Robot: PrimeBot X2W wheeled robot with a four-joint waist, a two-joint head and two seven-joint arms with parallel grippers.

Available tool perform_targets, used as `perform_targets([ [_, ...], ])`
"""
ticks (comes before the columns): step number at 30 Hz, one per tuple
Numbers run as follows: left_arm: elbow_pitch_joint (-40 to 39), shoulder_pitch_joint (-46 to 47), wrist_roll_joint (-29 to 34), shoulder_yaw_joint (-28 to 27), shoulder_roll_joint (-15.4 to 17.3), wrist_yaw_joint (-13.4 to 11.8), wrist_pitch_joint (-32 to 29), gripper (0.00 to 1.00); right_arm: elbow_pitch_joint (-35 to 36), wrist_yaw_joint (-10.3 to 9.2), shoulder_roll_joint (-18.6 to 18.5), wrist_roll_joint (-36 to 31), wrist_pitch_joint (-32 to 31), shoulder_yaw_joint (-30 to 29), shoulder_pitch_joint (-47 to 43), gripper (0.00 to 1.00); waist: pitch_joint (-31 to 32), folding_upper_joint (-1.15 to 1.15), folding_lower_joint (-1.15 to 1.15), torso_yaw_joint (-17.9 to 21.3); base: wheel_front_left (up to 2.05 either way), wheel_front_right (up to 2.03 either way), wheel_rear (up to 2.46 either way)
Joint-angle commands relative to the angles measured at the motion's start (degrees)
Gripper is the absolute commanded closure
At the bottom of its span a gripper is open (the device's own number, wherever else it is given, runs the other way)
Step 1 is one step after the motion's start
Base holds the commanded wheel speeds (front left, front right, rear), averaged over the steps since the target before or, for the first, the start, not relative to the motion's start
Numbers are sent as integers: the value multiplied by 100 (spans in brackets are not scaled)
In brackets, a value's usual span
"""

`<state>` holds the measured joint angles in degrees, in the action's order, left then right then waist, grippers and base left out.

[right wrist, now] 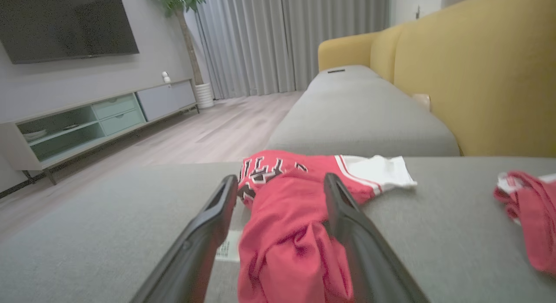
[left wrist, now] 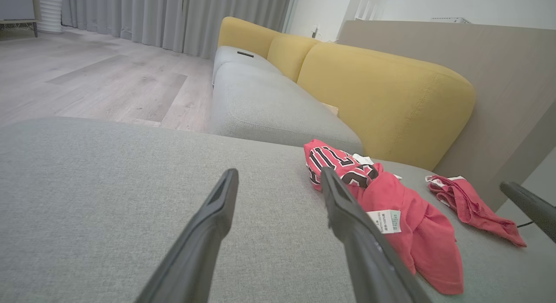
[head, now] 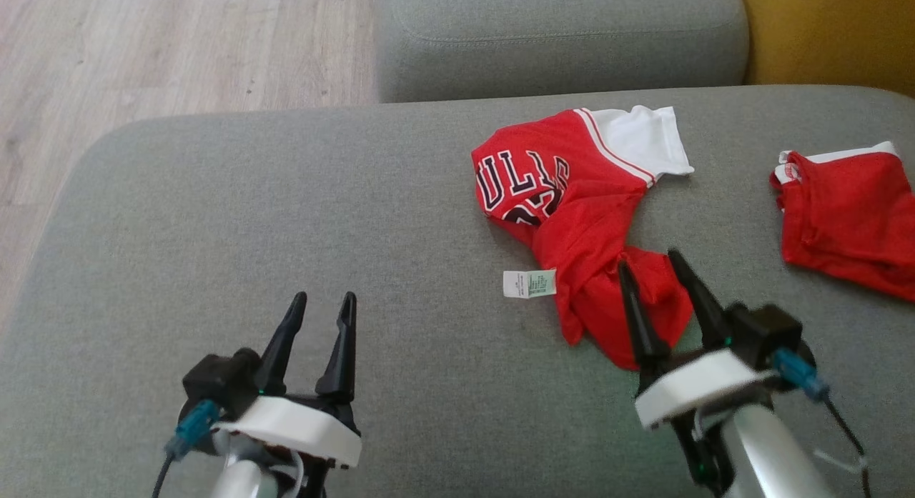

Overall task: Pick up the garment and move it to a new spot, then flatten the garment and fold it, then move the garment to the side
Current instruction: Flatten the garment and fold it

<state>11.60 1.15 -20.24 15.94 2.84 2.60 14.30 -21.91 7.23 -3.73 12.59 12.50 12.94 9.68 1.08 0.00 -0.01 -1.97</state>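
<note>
Two tools, both spread wide, neither gripping anything; left tool [head: 324, 296] hovers over the bare grey sofa seat [head: 214, 219], well apart from the cloth; right tool [head: 648, 259] stands with its fingers astride the bunched lower end of the garment [head: 572, 219], fabric lying loose between them, not pinched. The garment is a red jersey with dark lettering and a white sleeve; it lies right of centre on the seat, twisted along its length, care label [head: 529, 284] turned out at its left edge; further right, apart from it, lies a second red garment [head: 851, 212]. Progress, as I judge it: whether the jersey already sits on its new spot I cannot tell; flattening is not done, the body being rucked and rolled; folding and the shift to the side are both left. Next likely call: the right tool closes on the bunched lower end of the cloth, and the left stays open.
</note>
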Motion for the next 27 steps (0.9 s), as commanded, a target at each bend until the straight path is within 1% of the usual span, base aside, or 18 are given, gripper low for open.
perform_targets([
  [1, -170, 163, 44, -155, 4, 9, 70, 0, 344, 25, 80, 13, -10, 134, 239, 0, -12, 0, 1, 1, 0, 0, 0],
  [4, -159, 171, 50, -83, 4, 25, 70, 0, 656, 25, 82, 107, -116, 135, 2, 0, -44, 0, 1, -29, 0, 0, 0],
  [8, -157, 208, 66, 16, 4, 52, 70, 0, 885, 25, 84, -57, -303, 106, -62, 0, -149, 0, 1, -200, 0, 0, 0],
  [13, -140, 324, 23, 127, 4, 49, 70, 0, 832, 25, 84, -312, -658, -7, 96, 0, -368, 0, 1, -556, 0, 0, 0],
  [18, -89, 412, -30, 218, 4, 46, 70, 0, 322, 25, 84, -518, -1104, -53, 340, 0, -605, 0, 1, -905, 0, 0, 0],
  [21, -61, 478, -53, 265, 4, 50, 70, 0, -185, 25, 85, -824, -1323, -301, 522, 0, -732, 0, 1, -1089, 0, 0, 0],
  [24, -31, 552, -69, 324, 4, 63, 70, 0, -646, 25, 85, -1108, -1351, -667, 644, 0, -799, 0, 1, -1259, 0, 0, 0],
  [27, -19, 592, -81, 307, 4, 49, 70, 0, -1012, 25, 85, -984, -1264, -597, 746, 0, -827, 0, 1, -1324, 0, 0, 0],
])
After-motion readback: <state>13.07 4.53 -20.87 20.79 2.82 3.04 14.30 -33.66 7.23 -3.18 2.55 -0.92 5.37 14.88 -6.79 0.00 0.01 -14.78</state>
